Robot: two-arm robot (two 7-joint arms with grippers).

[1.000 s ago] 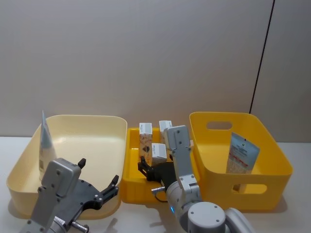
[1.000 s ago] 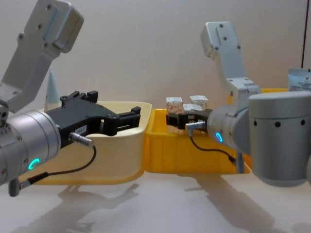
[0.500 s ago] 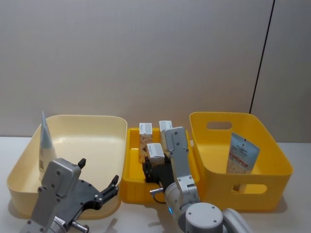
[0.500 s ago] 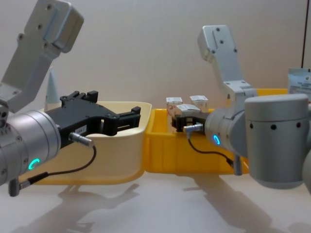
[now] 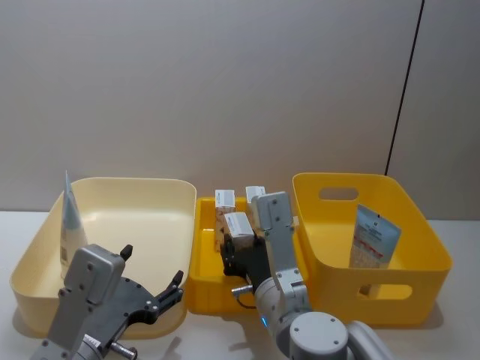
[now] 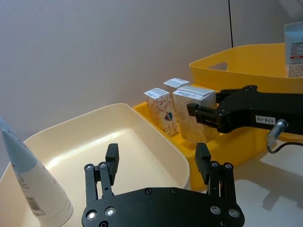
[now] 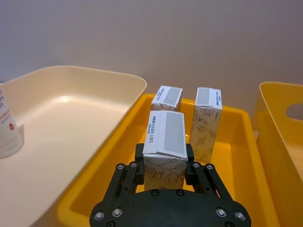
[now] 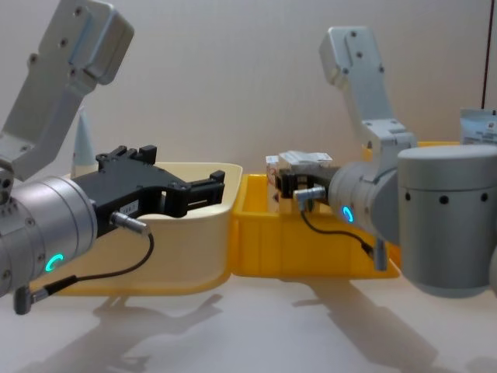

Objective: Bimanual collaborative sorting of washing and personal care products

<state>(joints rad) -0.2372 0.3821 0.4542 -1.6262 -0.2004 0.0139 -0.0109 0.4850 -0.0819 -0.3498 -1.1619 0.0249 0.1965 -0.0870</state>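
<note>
Right wrist view shows the right end effector [image 7: 164,176] pinching a small white carton [image 7: 164,142] by its sides, held above the shallow yellow tray [image 7: 241,156] where two more cartons [image 7: 206,118] stand upright, probably so it clears the tray wall. Near the cream bin [image 5: 150,202], the left end effector [image 5: 154,289] waits with fingers spread, holding nothing; a pale blue tube [image 5: 71,225] leans inside that bin.

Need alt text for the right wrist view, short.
The right gripper holds a white carton upright in its jaws, over the yellow tray. Two more cartons stand in the tray behind it. A cream bin beside the tray holds a white tube.
</note>
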